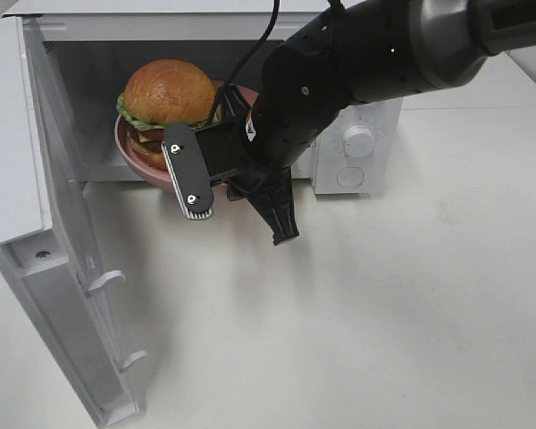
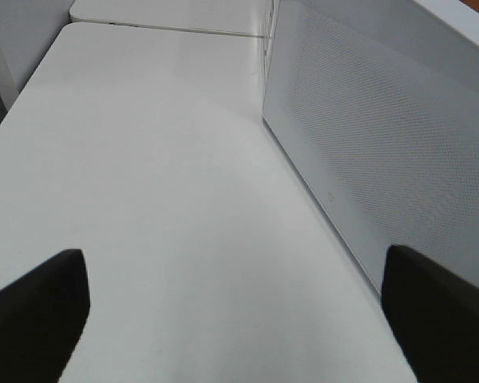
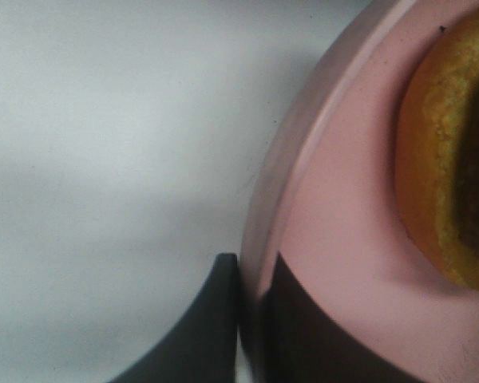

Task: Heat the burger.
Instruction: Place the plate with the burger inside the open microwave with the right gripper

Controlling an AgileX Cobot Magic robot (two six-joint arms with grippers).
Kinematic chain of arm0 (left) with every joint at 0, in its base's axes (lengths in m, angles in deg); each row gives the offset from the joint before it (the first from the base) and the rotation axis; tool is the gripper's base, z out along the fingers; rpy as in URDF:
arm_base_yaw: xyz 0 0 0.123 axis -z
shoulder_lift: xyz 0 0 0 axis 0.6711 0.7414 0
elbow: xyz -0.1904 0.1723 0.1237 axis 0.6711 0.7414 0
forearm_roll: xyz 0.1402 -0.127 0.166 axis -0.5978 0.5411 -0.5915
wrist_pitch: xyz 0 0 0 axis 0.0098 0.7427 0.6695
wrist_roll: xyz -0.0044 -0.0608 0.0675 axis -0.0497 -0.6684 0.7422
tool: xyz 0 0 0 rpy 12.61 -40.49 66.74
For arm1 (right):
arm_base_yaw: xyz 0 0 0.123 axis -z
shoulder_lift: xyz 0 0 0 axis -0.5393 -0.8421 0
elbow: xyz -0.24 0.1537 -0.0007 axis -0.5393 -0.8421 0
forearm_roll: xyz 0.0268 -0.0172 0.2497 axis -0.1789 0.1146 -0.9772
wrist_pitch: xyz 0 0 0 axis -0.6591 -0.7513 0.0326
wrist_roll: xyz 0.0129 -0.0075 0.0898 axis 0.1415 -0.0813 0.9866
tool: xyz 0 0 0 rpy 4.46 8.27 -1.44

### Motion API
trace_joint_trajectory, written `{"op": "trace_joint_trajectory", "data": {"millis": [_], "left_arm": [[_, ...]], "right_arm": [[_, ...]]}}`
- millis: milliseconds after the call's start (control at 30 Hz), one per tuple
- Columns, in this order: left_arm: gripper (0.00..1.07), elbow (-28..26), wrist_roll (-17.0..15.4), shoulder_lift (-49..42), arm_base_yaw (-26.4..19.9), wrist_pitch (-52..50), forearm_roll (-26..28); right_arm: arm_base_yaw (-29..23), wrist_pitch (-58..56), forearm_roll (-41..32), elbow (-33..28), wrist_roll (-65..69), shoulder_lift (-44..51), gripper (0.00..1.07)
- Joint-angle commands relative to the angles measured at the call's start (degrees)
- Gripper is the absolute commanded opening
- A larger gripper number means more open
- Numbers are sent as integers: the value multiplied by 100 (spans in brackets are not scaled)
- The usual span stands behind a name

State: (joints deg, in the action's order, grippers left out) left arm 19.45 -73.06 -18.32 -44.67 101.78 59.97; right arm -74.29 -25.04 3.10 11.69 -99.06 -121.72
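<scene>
The burger (image 1: 170, 89), with its glossy brown bun and green lettuce frill, sits on a pink plate (image 1: 136, 154) in the mouth of the open microwave (image 1: 89, 63). My right gripper (image 1: 230, 183) reaches in from the right and is shut on the plate's near rim. In the right wrist view the right gripper (image 3: 251, 279) pinches the pink plate (image 3: 343, 199) by its rim, one finger on either side, with the burger (image 3: 447, 159) close beyond. My left gripper (image 2: 235, 319) is open with nothing in it and hangs over the bare table (image 2: 160, 199).
The microwave door (image 1: 36, 179) swings out to the left, toward the table's front edge. Its perforated panel (image 2: 383, 144) stands close beside the left gripper. The control panel with two dials (image 1: 359, 140) is right of the cavity.
</scene>
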Motion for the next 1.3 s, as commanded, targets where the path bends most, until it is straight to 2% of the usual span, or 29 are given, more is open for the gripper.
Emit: {"op": "trace_joint_trajectory", "data": {"millis": [33,133,500,1300], "left_arm": [[91,11,0,-92,-17,-80,46],[91,11,0,-92,-17,-80,46],[91,11,0,-92,-17,-80,46],[91,11,0,-92,-17,-80,46]], "right_arm": [[23,97,149,344,189,-86,0],[23,92,189,395,189,-126,0],[23,-327,424,1306,258,-653,0],[23,-458,533,2349,539,-1398,0]]}}
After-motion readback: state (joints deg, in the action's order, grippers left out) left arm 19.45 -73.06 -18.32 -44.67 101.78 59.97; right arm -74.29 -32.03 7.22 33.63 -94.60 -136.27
